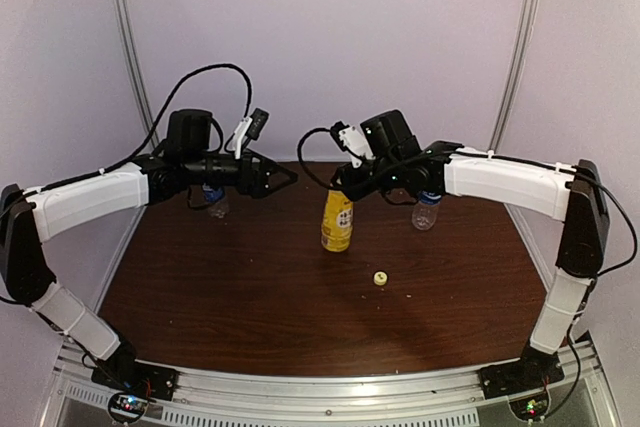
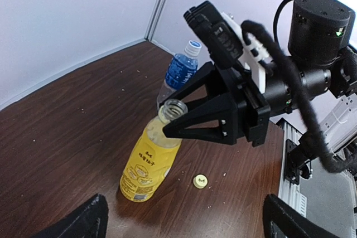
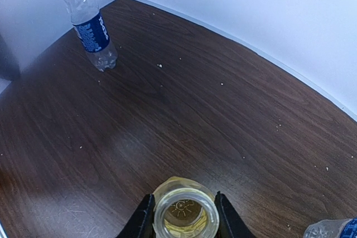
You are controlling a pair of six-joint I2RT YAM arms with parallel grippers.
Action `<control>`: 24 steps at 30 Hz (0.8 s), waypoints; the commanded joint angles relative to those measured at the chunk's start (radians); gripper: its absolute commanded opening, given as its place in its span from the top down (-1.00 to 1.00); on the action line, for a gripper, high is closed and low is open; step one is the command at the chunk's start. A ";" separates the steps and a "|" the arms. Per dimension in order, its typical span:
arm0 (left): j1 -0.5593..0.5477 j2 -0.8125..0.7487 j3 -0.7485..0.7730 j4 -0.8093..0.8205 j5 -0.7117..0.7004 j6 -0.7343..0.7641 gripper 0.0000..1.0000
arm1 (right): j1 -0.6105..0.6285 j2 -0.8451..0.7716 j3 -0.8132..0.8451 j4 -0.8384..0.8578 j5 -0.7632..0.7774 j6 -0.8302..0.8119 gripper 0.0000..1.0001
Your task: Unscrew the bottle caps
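Three bottles are standing upright on the dark wooden table [image 1: 250, 287]. The yellow-orange bottle [image 1: 337, 220] is sitting near the middle of the top view. The right gripper [image 3: 184, 217] is pinching its neck just under the open mouth, with one finger pressing on each side of the rim at the bottom edge of the right wrist view. The yellow cap [image 1: 380, 278] is lying flat on the table, apart from that bottle and toward the lower right of it in the top view. The left gripper [image 1: 283, 178] is hanging above the table just left of the yellow-orange bottle, jaws spread wide and holding nothing. Its fingers [image 2: 83, 221] are showing only at the bottom corners of the left wrist view. The white-capped bottle [image 2: 178, 73], clear with a blue label, is standing behind the right gripper in the upper middle of the left wrist view, cap on. The blue-capped bottle [image 3: 89, 26], also clear with a blue label, is standing at the upper left of the right wrist view, near the wall [image 3: 234, 4], cap on. A sliver of clear bottle is peeking in at the lower right corner of the right wrist view, probably the white-capped one.
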 commanded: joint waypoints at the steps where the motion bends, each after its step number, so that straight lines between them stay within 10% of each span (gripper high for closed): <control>1: 0.000 -0.021 0.014 0.014 -0.059 -0.009 -0.95 | -0.008 0.026 0.034 0.050 0.044 -0.016 1.00; 11: 0.006 -0.050 0.004 0.001 -0.135 0.019 -0.95 | -0.008 0.048 -0.010 0.067 0.045 0.018 0.96; 24: 0.013 -0.068 0.000 -0.014 -0.199 0.022 -0.95 | -0.008 0.034 -0.022 0.044 0.042 0.022 0.22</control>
